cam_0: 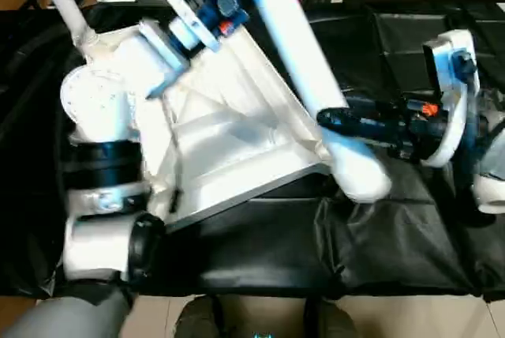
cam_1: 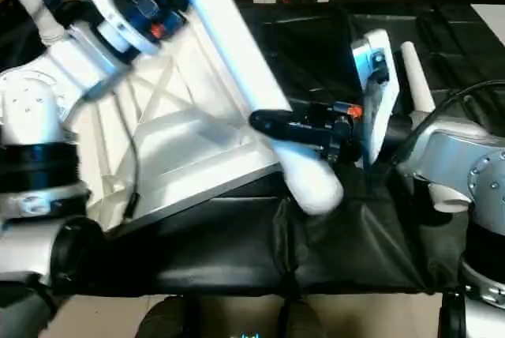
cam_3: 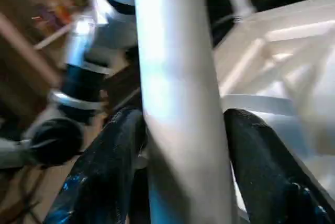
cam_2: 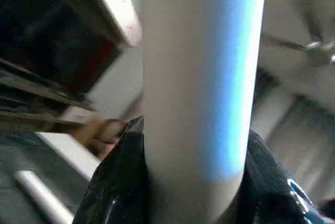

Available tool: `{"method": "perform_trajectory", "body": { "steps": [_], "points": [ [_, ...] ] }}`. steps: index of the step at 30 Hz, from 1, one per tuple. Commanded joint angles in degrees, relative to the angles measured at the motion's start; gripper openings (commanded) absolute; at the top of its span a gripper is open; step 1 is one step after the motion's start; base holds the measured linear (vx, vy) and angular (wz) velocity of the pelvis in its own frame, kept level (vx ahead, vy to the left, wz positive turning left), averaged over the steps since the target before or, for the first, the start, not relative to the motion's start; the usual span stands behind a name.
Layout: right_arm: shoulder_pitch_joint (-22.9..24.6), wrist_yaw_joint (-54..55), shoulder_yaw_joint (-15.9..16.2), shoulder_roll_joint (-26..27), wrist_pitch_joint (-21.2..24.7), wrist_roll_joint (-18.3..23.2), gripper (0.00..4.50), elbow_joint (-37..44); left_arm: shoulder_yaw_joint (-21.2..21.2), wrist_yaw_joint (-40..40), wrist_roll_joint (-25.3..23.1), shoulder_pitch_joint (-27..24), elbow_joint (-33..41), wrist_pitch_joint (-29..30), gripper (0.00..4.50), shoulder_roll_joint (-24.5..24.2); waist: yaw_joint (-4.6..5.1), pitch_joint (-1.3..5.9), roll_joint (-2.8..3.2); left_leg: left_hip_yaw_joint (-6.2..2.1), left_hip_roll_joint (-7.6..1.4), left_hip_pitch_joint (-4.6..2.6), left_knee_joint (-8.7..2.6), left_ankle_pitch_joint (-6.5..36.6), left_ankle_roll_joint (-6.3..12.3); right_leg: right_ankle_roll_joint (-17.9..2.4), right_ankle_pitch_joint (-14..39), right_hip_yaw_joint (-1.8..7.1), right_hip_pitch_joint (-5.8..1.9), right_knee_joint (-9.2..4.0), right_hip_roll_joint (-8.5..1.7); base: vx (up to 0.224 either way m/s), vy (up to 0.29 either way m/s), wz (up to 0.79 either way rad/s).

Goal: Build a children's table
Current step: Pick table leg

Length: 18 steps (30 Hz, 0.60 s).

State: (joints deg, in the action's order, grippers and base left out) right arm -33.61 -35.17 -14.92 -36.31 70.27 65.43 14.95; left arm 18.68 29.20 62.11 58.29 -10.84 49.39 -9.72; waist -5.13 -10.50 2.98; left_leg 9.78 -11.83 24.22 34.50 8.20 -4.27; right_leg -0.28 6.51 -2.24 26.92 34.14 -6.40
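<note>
Both grippers' jaws clamp leg over tabletop nr edge, black sheet beyond

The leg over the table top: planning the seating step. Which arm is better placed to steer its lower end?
Right, probably. The right tool sits by the lower end of the leg, beside the near corner of the table top; the left tool grips higher up.
</note>
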Motion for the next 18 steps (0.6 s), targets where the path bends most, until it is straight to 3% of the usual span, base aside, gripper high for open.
{"method": "perform_trajectory", "body": {
  "steps": [1, 4, 7, 10, 13, 15, 16, 18],
  "points": [
    [-0.71, 0.68, 0.26, -1.1, -2.01, -2.13, 3.13, -0.44, -1.83, -2.72, -3.85, 1.72, 0.17, -1.3, 1.65, -1.12, -0.03, 6.92, -1.75, 1.0, 1.35, -1.03, -2.94, 4.34, 3.38, -9.09, 13.28, 0.45, -5.07, -2.92, 0.46, 0.0, 0.0, 0.0],
    [-1.8, 0.05, -0.7, -3.1, -4.77, -4.81, 3.3, -1.7, -3.22, -5.92, -6.6, 2.5, 0.09, -0.79, 1.65, -2.59, -0.05, 7.05, -1.79, 1.0, 1.27, -1.11, -2.81, 3.95, 3.22, -8.92, 12.14, 0.53, -5.02, -2.7, 0.51, 0.0, 0.0, 0.0],
    [-2.65, -0.93, -1.85, -4.21, -5.22, -4.69, 3.5, -2.11, -4.21, -10.2, -9.18, 3.43, -0.21, -0.27, 1.65, -3.43, -0.01, 7.2, -1.89, 1.01, 1.42, -0.98, -2.63, 2.96, 3.9, -9.84, 10.41, 0.51, -5.25, -2.41, 0.62, 0.0, 0.0, 0.0],
    [-2.64, -2.02, -0.62, -5.82, -6.76, -6.97, 3.78, -0.9, -6.38, -13.26, -13.94, 4.73, -0.4, -0.55, 1.65, -3.82, -0.1, 7.23, -1.96, 1.08, 1.37, -1.08, -2.51, 2.91, 4.64, -9.75, 10.53, 0.51, -5.2, -2.45, 0.63, 0.0, 0.0, 0.0],
    [-2.9, -0.35, 2.14, -6.36, -9.52, -11.63, 3.98, 0.9, -7.01, -15.77, -15.4, 5.72, -0.2, -0.82, 1.65, -2.75, -0.01, 7.32, -2.1, 1.09, 1.36, -0.85, -2.42, 2.0, 4.56, -10.31, 9.96, 0.49, -5.25, -2.33, 0.55, 0.0, 0.0, 0.0],
    [-3.4, 3.48, 7.35, -6.03, -14.21, -19.39, 4.23, 2.31, -7.07, -18.59, -16.12, 6.62, 0.22, -1.48, 1.65, -1.12, 0.01, 7.4, -2.14, 1.07, 1.33, -0.81, -2.33, 1.65, 3.75, -10.51, 10.0, 0.47, -5.15, -2.18, 0.5, 0.0, 0.0, 0.0],
    [-3.71, 6.17, 11.45, -5.91, -17.01, -24.83, 4.32, 2.67, -7.08, -20.18, -16.47, 7.08, 0.32, -2.01, 1.65, -0.25, 0.1, 7.33, -2.18, 1.09, 1.37, -0.73, -2.29, 2.39, 3.53, -10.48, 10.99, 0.45, -5.18, -2.31, 0.47, 0.0, 0.0, 0.0],
    [-3.91, 7.51, 13.31, -5.82, -18.13, -27.28, 4.47, 2.73, -7.07, -20.71, -16.39, 7.28, 0.35, -2.06, 1.65, 0.1, 0.16, 7.27, -2.2, 1.19, 1.53, -0.78, -2.3, 3.61, 3.11, -10.02, 12.94, 0.5, -5.13, -2.52, 0.47, 0.0, 0.0, 0.0]
  ]
}}
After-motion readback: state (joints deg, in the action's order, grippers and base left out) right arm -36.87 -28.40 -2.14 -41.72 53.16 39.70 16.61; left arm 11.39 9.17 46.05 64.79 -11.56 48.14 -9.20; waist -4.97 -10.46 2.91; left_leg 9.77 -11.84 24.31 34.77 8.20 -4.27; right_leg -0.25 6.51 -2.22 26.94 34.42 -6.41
